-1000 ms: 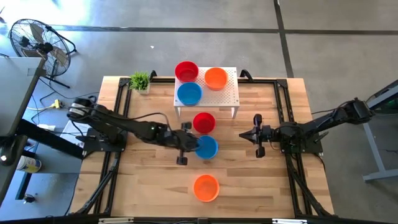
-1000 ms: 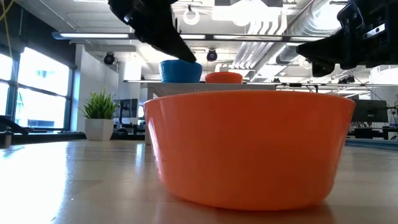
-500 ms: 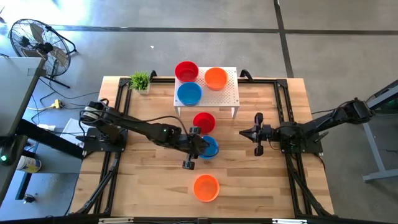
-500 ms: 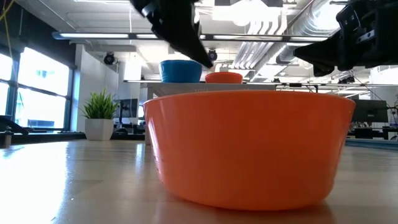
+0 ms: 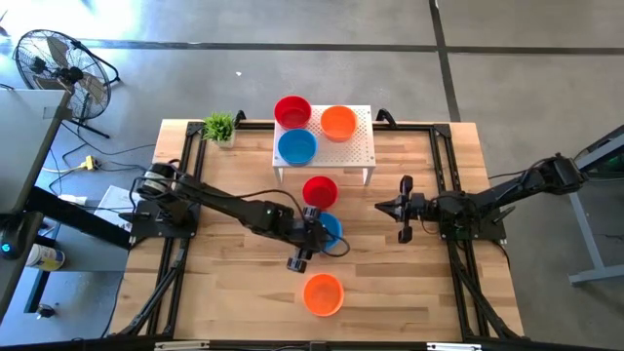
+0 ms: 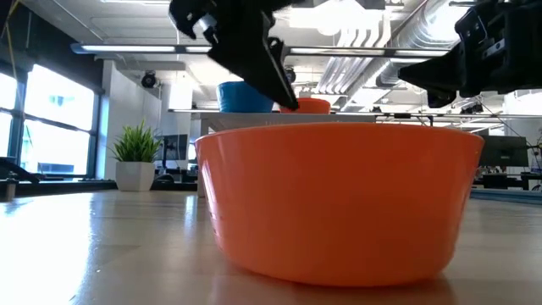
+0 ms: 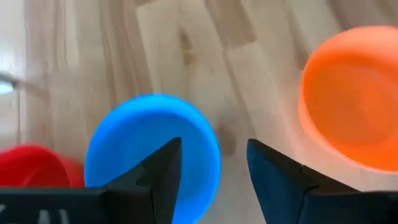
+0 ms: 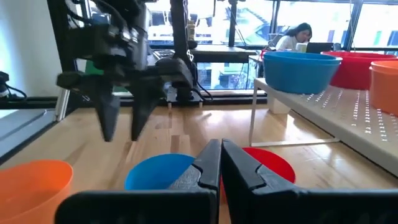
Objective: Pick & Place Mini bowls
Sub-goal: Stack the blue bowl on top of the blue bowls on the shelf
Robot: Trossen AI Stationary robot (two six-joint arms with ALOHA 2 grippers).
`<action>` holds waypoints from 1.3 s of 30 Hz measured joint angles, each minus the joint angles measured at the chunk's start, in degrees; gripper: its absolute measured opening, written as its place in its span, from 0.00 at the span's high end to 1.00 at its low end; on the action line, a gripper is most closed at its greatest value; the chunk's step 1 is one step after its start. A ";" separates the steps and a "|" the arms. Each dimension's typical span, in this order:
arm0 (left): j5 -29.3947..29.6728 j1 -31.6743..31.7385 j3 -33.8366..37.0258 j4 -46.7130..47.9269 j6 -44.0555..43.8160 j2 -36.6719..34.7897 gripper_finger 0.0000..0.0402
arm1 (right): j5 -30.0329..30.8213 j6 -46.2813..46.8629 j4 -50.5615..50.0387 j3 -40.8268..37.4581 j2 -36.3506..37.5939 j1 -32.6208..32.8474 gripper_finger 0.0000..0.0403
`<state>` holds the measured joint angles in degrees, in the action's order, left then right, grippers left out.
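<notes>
While the right hand (image 5: 404, 211) waits pressed together, the left hand (image 5: 312, 239), fingers apart, hovers over the blue bowl (image 5: 329, 229).

Three mini bowls (image 5: 321, 211) on the table (image 5: 234, 292), three more on the stand (image 5: 357, 151) behind.

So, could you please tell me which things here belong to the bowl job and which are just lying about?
Job:
- red, blue, orange bowls on table
- three bowls on stand
- left claw, open over blue bowl

Lying about:
- white stand
- plant
- fan
</notes>
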<state>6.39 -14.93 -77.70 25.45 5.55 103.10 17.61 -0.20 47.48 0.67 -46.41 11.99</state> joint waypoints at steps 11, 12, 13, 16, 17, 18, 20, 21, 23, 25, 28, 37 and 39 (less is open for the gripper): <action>8.11 -1.16 0.03 0.71 -0.31 5.08 0.55 | -0.67 0.40 0.97 0.02 0.00 0.02 1.00; 8.44 -1.16 0.01 0.11 -1.03 5.08 0.55 | -0.91 0.40 1.24 0.02 -0.02 0.02 1.00; 8.76 -1.13 -0.14 -0.74 -1.70 5.70 0.55 | -1.08 0.40 1.38 0.02 -0.02 0.02 1.00; 8.98 -0.52 0.10 -0.30 -3.28 7.26 0.57 | -1.25 0.36 1.51 0.02 -0.02 0.02 1.00; 8.76 -0.44 0.18 0.51 -3.71 7.26 0.58 | -1.23 0.36 1.68 0.02 -0.01 0.02 1.00; 8.14 -0.39 0.11 -0.46 -3.97 7.20 0.60 | -1.25 0.29 1.75 0.02 -0.01 0.02 1.00; 7.08 -0.35 -0.32 -1.65 -4.52 7.99 0.65 | -1.23 -0.05 2.24 0.02 -0.13 0.02 1.00; 6.95 -0.43 -0.29 -1.69 -4.55 8.60 0.67 | -1.25 -0.10 2.35 0.02 -0.05 0.02 1.00; 7.45 -0.49 0.16 -0.12 -4.49 9.92 0.71 | -1.25 -0.31 2.72 0.02 -0.15 0.02 1.00; 7.37 -0.49 0.04 -1.44 -4.55 10.74 0.74 | -1.28 -1.20 2.91 0.02 -0.09 0.02 1.00; 7.74 -0.44 -0.01 -1.21 -4.54 11.39 0.79 | -1.27 -1.68 3.48 0.02 -0.02 0.02 1.00; 4.82 -0.47 0.06 -0.45 -7.53 8.18 0.98 | -1.25 -6.47 5.80 0.02 -0.07 0.02 1.00; 4.44 -0.80 -0.08 0.04 -8.57 5.33 0.98 | -1.27 -7.57 6.22 0.02 -0.07 0.02 1.00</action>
<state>10.83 -15.73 -77.77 25.49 -3.02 108.43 16.34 -7.76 53.70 0.69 -46.48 12.01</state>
